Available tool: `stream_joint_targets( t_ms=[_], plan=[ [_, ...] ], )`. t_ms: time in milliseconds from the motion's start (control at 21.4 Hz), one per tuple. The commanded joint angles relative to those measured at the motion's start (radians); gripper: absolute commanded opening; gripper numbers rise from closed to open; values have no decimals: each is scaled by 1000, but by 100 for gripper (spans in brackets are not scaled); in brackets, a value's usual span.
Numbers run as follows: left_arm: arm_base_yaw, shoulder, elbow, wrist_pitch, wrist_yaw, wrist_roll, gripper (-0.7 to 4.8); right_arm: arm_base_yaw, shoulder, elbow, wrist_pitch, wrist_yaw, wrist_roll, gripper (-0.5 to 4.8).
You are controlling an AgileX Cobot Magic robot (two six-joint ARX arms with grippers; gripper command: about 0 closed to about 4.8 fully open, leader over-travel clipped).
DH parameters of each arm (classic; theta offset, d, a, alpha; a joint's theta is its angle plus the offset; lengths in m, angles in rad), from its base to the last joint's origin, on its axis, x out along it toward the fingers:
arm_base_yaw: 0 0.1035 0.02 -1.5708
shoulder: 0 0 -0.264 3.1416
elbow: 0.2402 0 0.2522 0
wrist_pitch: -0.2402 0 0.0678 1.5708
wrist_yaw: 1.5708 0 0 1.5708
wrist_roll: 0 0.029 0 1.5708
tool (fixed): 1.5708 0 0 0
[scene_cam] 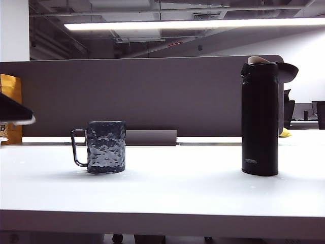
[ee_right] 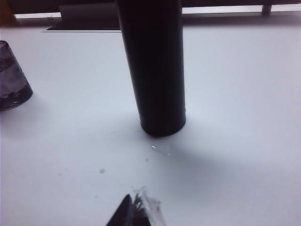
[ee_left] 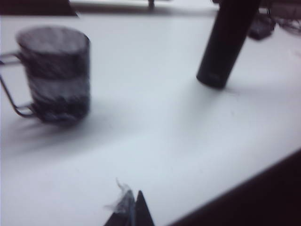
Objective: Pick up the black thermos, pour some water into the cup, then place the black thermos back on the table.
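The black thermos (scene_cam: 260,119) stands upright on the right of the white table (scene_cam: 177,188), lid open; it shows too as the black thermos (ee_left: 227,41) and the black thermos (ee_right: 154,66). The cup (scene_cam: 105,146), a dark dimpled glass mug, stands left of centre with its handle pointing left; the cup (ee_left: 57,73) and the cup (ee_right: 11,77) show in both wrist views. My left gripper (ee_left: 134,200) is shut, empty, over the table's near side, well short of cup and thermos. My right gripper (ee_right: 133,201) is shut, empty, a short way in front of the thermos. Only my left gripper shows in the exterior view.
A grey partition panel (scene_cam: 137,96) runs along the table's back edge. A yellow bag (scene_cam: 11,107) sits at the far left. A few water drops (ee_right: 157,149) lie on the table by the thermos base. The table's front edge (ee_left: 263,188) is close to my left gripper.
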Motion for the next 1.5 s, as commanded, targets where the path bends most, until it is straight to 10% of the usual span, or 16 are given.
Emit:
stream_joint_targets(
  t_ms=[47, 655, 1497],
  plan=[
    [85, -33, 2, 10, 41, -3, -2, -3, 0, -3, 3, 2, -1, -1],
    [606, -235, 1, 13, 33, -3, -2, -200, 0, -3, 3, 2, -1, -1],
    [631, -233, 1, 29, 41, -3, -2, -217, 0, -4, 6, 2, -1, -1]
  ],
)
